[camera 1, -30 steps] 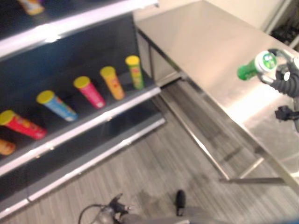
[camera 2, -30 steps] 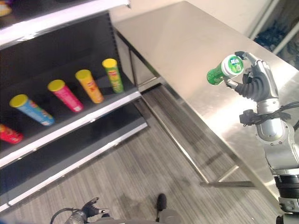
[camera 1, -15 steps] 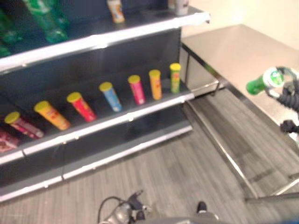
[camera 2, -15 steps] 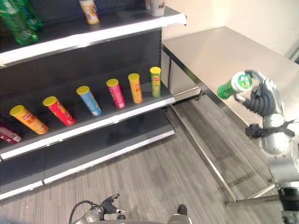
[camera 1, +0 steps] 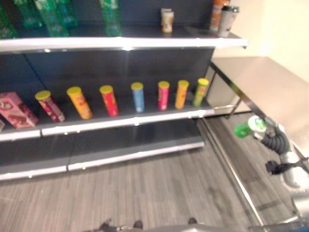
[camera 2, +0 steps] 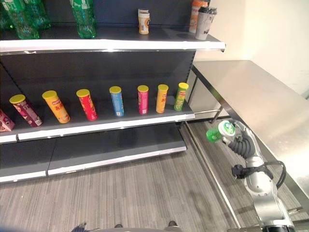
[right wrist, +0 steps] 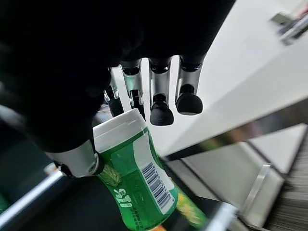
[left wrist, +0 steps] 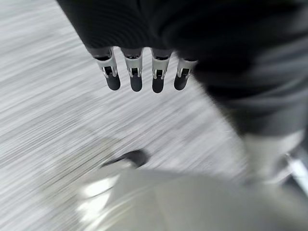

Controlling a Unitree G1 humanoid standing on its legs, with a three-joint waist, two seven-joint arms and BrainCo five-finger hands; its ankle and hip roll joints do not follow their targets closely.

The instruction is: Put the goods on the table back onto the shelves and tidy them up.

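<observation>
— Where's the green canister (camera 2: 217,132) at this moment?

— In the right hand (camera 2: 240,142), held in the air beside the steel table's (camera 2: 251,96) front edge, over the floor. In the right wrist view the thumb (right wrist: 77,161) and the fingers (right wrist: 160,111) curl round its white-lidded end, so the hand is closed on it.

— How does it lie in the hand?

— Tilted, but nearer upright than flat. The white lid sits at the hand, and the green body points mostly down.

— And the shelf it should go to?

— My guess is the middle shelf (camera 2: 101,124), where a row of upright chip tubes (camera 2: 116,100) stands; the last one, a green tube (camera 2: 180,96), is nearest the table. That shelf lies to the hand's left and farther out, well apart from the canister. The canister's long axis already runs mostly up and down, but I judge it must be stood fully upright before it can join the row.

— What about the left hand (left wrist: 139,72)?

— It hangs low over the grey floor, fingers straight and relaxed, holding nothing. The right is plainly the nearer hand to the shelf's open end.
</observation>
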